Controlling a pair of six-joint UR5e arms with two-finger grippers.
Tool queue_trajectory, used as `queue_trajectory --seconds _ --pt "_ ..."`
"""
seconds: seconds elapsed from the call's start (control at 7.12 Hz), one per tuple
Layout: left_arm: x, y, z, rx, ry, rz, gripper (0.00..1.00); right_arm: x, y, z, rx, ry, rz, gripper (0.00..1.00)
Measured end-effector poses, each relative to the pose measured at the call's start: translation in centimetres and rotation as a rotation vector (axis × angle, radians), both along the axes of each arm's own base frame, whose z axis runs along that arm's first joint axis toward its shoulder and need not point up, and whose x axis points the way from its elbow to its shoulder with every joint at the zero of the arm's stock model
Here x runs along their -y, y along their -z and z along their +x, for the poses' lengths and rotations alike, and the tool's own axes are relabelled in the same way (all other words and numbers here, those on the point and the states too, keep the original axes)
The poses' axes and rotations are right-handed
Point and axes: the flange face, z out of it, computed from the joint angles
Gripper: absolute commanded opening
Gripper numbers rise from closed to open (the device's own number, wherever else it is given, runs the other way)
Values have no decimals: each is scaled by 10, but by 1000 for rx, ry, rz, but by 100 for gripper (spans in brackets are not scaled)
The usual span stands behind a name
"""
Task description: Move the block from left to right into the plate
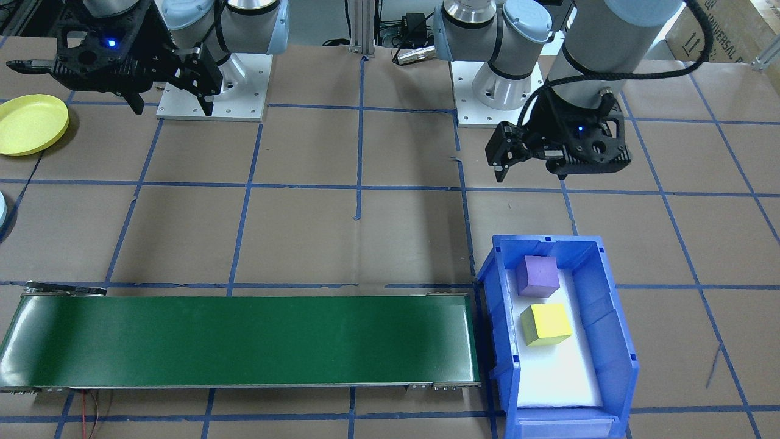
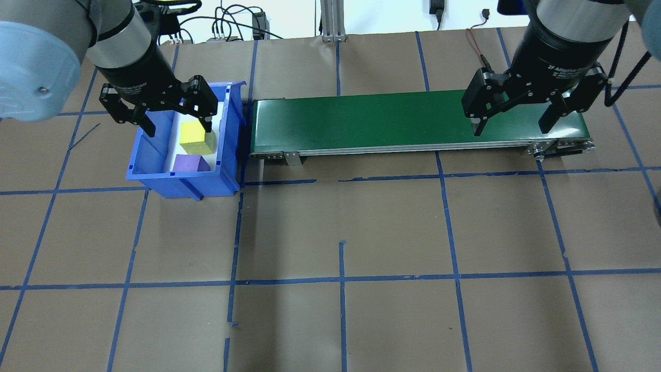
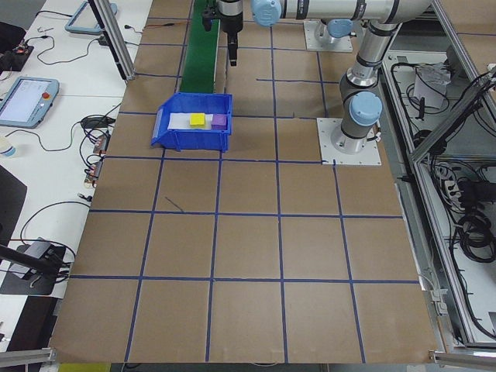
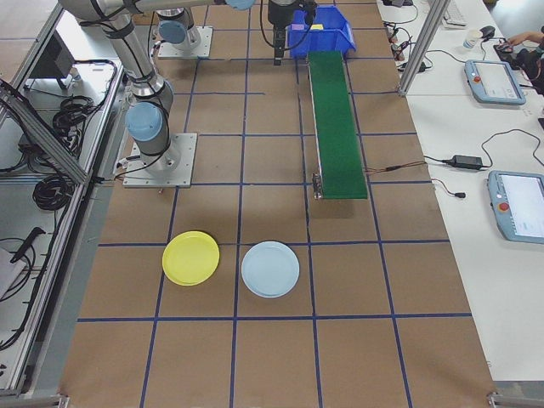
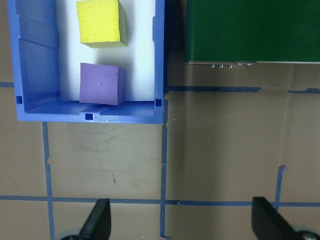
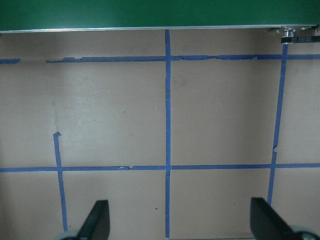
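Two cube blocks lie in a blue bin [image 1: 609, 329]: a yellow block [image 1: 546, 324] [image 5: 98, 22] and a purple block [image 1: 537, 275] [image 5: 101, 84]. My left gripper [image 2: 178, 127] [image 1: 501, 167] hangs open and empty above the table, just on the robot's side of the bin. In the left wrist view its fingertips [image 5: 97, 220] frame bare table below the bin. My right gripper [image 2: 511, 128] [image 1: 169, 107] is open and empty near the far end of the conveyor. The yellow plate [image 1: 30, 125] [image 4: 190, 257] sits on the table out at the robot's right.
A long green conveyor belt [image 2: 413, 119] [image 1: 244, 341] runs from beside the bin toward the right arm. A light blue plate [image 4: 270, 269] lies next to the yellow one. Both arm bases [image 1: 213, 85] stand at the back of the table.
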Motion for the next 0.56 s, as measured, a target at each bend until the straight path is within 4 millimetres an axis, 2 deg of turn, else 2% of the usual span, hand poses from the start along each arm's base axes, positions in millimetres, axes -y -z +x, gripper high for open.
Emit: queue_trajectory --seconds 0.28,0.56 --pt "39 38 44 -6 36 4 100 0 0 0 0 0 0 100" --pt "67 83 67 -12 42 27 100 0 0 0 0 0 0 100"
